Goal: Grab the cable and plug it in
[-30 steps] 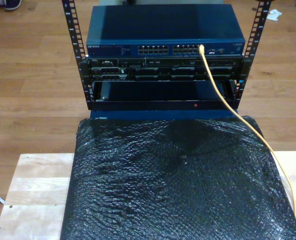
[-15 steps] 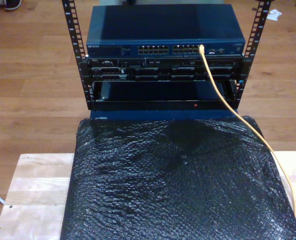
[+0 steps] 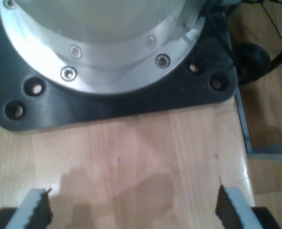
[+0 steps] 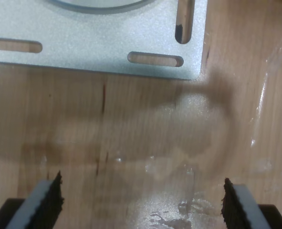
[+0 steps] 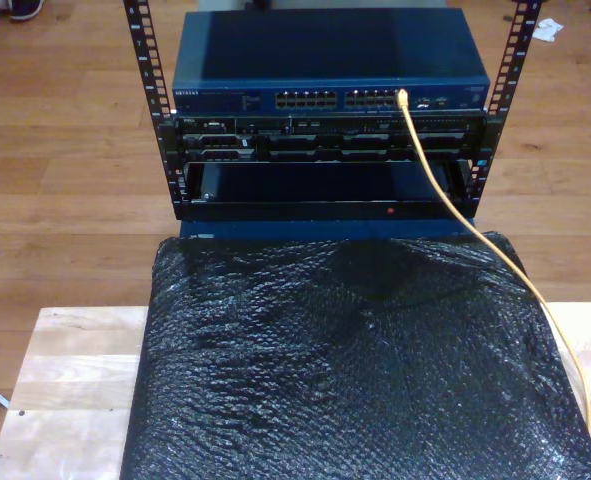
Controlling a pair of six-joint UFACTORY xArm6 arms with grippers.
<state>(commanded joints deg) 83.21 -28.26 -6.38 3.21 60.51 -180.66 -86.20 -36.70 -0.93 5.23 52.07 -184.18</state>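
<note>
Cable (image 5: 445, 195) runs from a port on the switch (image 5: 330, 98) at the top of the rack (image 5: 325, 150), down across the rack front, over the black bubble wrap (image 5: 355, 370), off toward the exterior view's lower right; its near end is out of frame. Plug at the switch end looks seated in a port near the right of the port row, too small to confirm latching.

First gripper (image 3: 131, 210) hangs above bare wood tabletop (image 3: 145, 157) just beside a black base plate (image 3: 112, 105) with a metal flange; jaws wide apart, nothing between them. Second gripper (image 4: 141, 202) sits over wood beside a slotted silver mounting plate (image 4: 98, 38); jaws likewise spread wide, holding nothing.

Judgement: task appears finished or arms parked at their bases.

Risks: cable drapes loose over the wrap, so an arm sweeping out could snag it and yank the plug; plug may be only partly in and pop out under cable tension; glossy wrap offers poor contrast and may slide if grazed.
</note>
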